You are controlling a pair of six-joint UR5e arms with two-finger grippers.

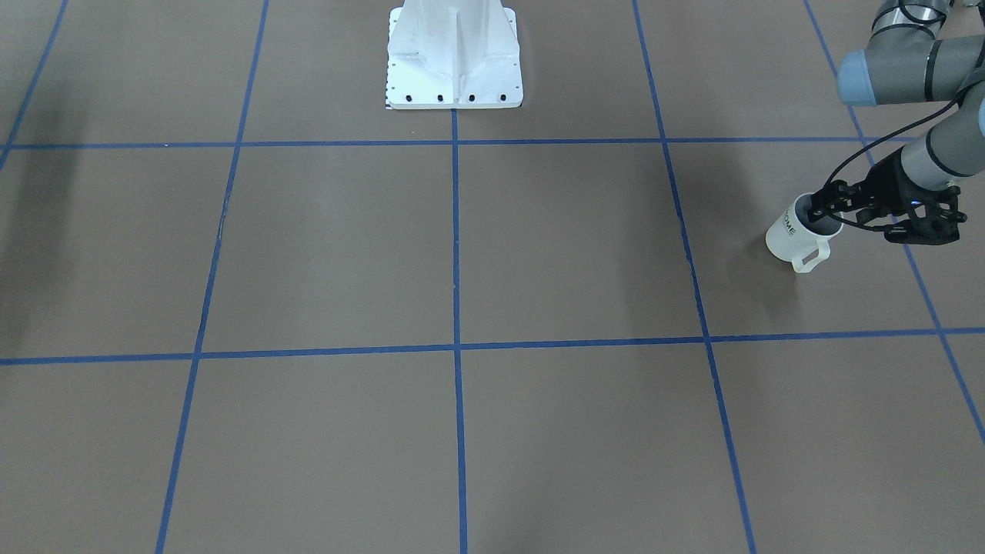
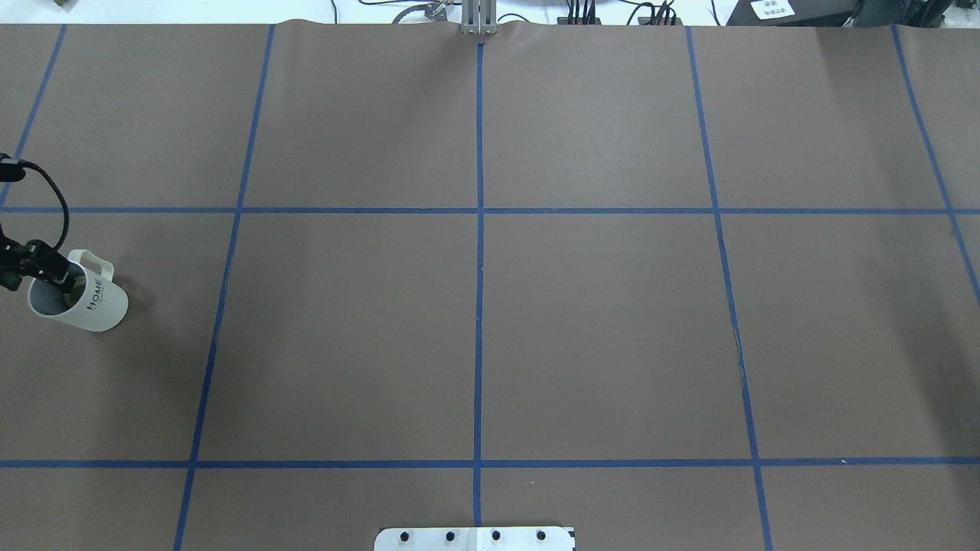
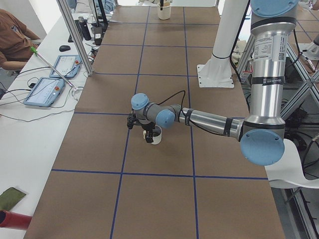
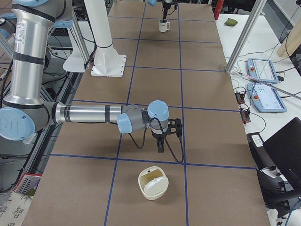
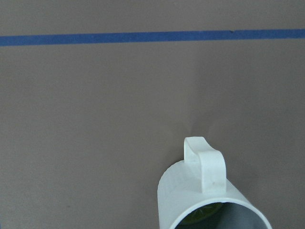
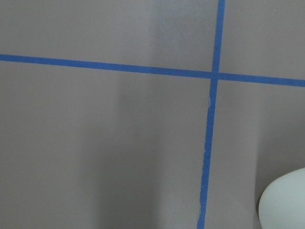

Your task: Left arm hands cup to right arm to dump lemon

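The cream-white cup [image 1: 793, 238] with "HOME" lettering is at the table's end on my left side, handle toward the operators. It also shows in the overhead view [image 2: 84, 302], the exterior left view [image 3: 156, 135] and far off in the exterior right view [image 4: 163, 26]. My left gripper [image 1: 825, 212] is closing on the cup's rim, one finger inside and one outside [image 2: 55, 277]. The left wrist view shows the cup's handle [image 5: 206, 164] and a yellow-green lemon slice [image 5: 200, 213] inside. My right gripper [image 4: 162, 137] hangs low over the table beside a white bowl; I cannot tell whether it is open.
A cream-white bowl [image 4: 153, 182] sits on the table at my right end, its edge in the right wrist view [image 6: 286, 200]. The white robot pedestal [image 1: 454, 61] stands at mid-table on my side. Blue tape lines grid the brown table.
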